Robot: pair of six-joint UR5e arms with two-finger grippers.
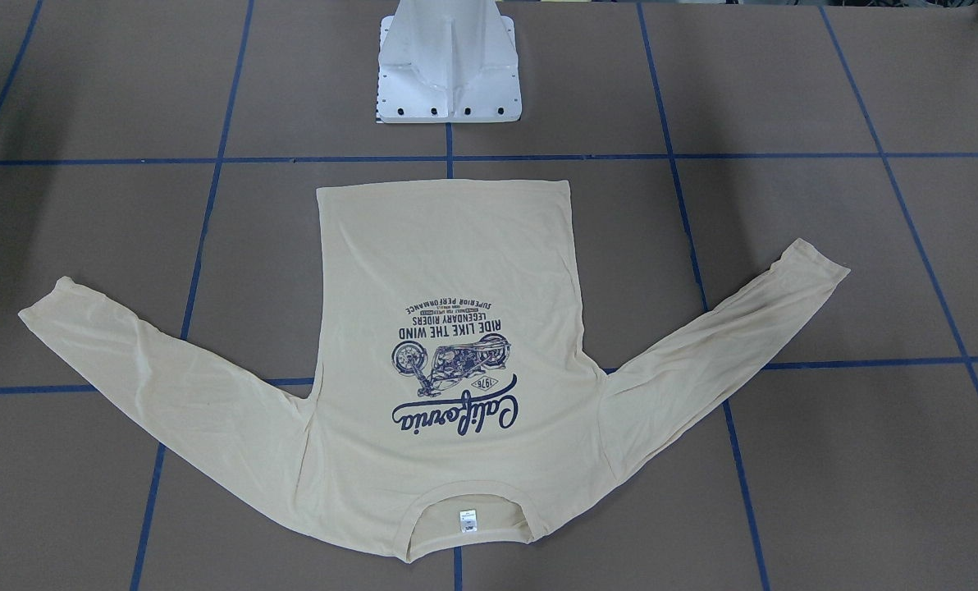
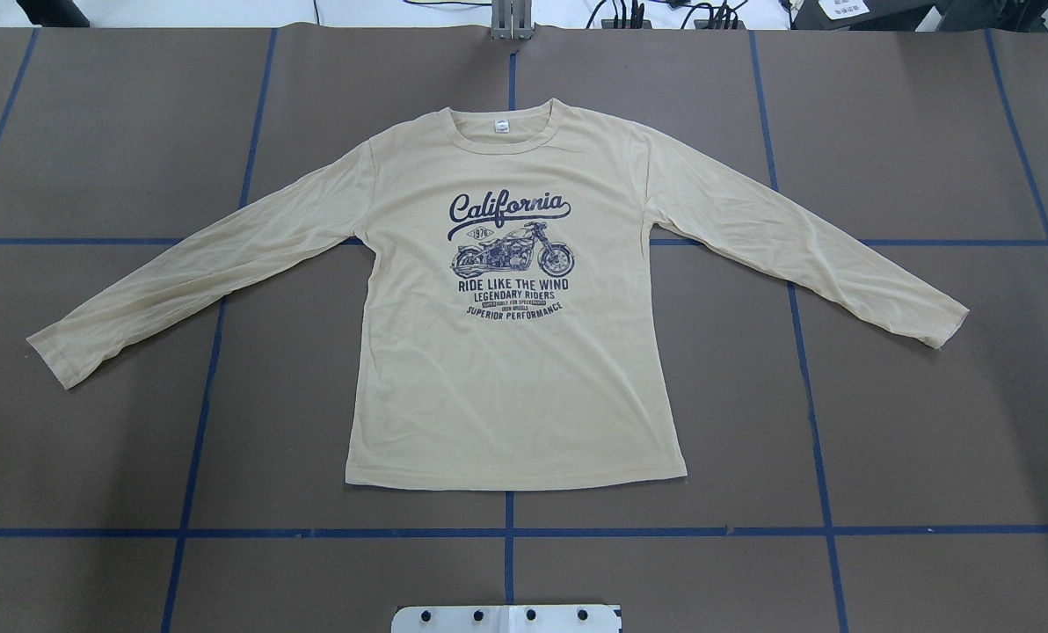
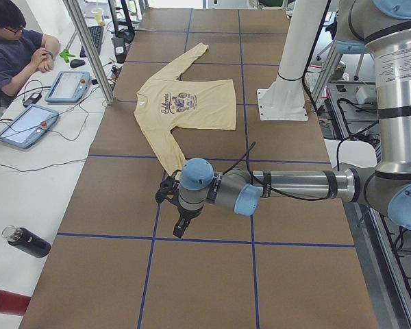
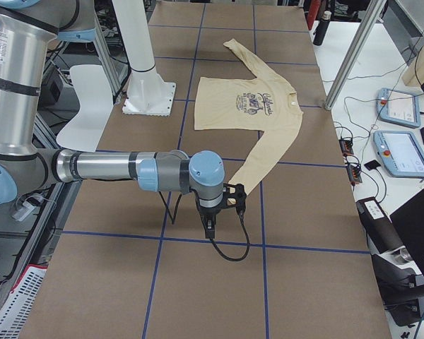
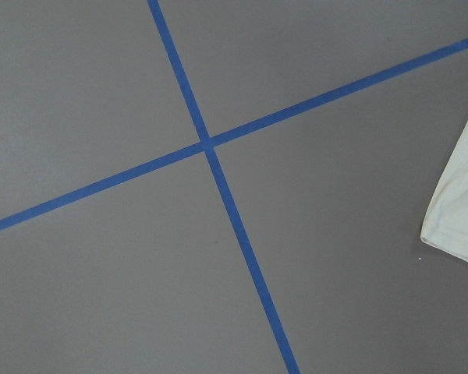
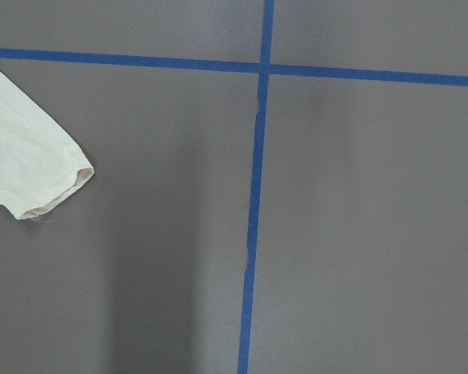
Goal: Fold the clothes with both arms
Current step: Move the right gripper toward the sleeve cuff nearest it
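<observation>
Robotics lab for sure: robot arm (image 3: 294, 184) stretched over a big brown table (image 2: 93, 132) gridded in blue tape (image 2: 665, 531), white pedestal (image 1: 448, 74) bolted on it, teach pendants (image 3: 68, 87) on the white bench (image 3: 34, 199) beside the table, person (image 3: 10, 51) seated there too.

T-shirt (image 2: 515, 378) x1, arms (image 3: 294, 185) (image 4: 106, 166) x2, person (image 3: 10, 58) x1, tablets (image 3: 68, 86) (image 3: 26, 126) x2

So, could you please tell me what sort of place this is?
Probably a robotics lab workcell: a left arm and right arm reach over a tape-gridded table, with control pendants on the side bench.
</observation>
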